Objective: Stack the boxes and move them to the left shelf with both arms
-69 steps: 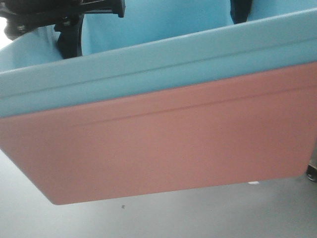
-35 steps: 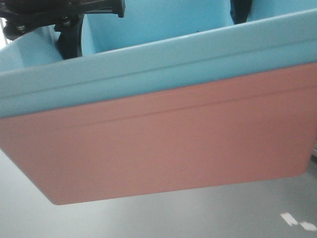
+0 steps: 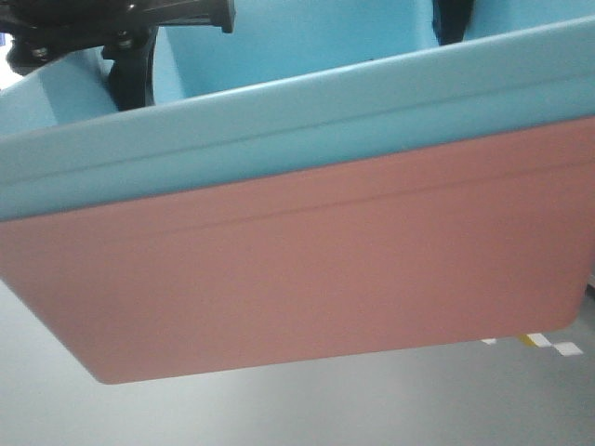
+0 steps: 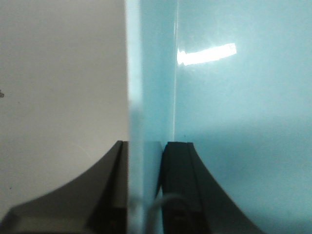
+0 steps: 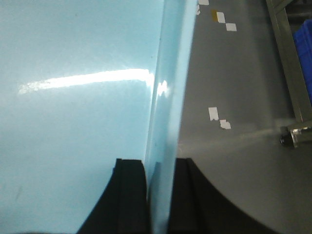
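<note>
The boxes are nested: the sky-blue box [image 3: 307, 121] sits inside the salmon-pink box [image 3: 307, 269]. The pair is held tilted off the grey floor and fills the front view. My left gripper [image 4: 145, 144] is shut on the blue box's left wall [image 4: 151, 73], one finger inside and one outside. Its black body [image 3: 130, 56] shows at the front view's top left. My right gripper [image 5: 160, 161] is shut the same way on the blue box's right wall [image 5: 170, 73], and a black part of it [image 3: 453, 20] shows at the top. The left shelf is out of view.
Grey floor [image 3: 372, 400] lies below the boxes, with white and yellow tape marks [image 3: 548, 344]. In the right wrist view, tape marks [image 5: 217, 117] dot the floor, and a metal frame post [image 5: 287, 63] with a dark blue crate [image 5: 304, 48] stands at the right edge.
The boxes and both grippers keep the same place in the front view. The floor marks beneath them have shifted, so the whole carried load is moving over the floor.
</note>
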`<state>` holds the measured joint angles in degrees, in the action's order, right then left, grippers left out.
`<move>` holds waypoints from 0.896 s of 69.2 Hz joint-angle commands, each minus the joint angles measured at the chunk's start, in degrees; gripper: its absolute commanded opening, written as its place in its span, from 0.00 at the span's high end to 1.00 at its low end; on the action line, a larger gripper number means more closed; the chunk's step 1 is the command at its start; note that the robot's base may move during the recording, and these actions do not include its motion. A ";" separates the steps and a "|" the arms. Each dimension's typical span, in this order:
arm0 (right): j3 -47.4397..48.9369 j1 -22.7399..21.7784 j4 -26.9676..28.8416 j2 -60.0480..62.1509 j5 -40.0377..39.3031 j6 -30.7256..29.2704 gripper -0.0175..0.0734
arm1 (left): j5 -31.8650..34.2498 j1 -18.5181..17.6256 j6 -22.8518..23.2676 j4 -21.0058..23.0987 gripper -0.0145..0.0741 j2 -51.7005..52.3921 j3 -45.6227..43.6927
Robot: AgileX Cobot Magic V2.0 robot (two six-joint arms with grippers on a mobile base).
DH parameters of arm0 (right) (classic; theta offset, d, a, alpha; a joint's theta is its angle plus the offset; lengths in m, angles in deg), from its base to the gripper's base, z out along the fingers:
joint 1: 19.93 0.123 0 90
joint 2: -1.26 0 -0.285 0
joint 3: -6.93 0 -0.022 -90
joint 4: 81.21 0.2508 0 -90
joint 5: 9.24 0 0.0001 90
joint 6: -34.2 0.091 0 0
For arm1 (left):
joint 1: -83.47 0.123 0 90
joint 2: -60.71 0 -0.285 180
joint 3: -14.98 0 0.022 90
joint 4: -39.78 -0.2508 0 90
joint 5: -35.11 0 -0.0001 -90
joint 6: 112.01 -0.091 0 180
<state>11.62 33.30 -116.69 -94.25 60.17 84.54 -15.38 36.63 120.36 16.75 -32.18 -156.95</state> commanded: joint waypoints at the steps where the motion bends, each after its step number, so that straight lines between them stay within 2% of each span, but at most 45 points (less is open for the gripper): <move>1: 2.51 1.75 2.48 2.07 -1.74 -0.52 0.75 | 13.27 -2.15 -0.30 1.29 0.85 1.76 -2.97; 62: 2.51 1.75 2.46 2.07 -1.57 -0.52 0.75 | 13.16 -2.15 -0.30 1.29 0.85 1.76 -2.97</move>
<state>11.62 33.30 -116.80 -94.25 60.17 84.54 -15.38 36.63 120.36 16.75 -32.31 -156.95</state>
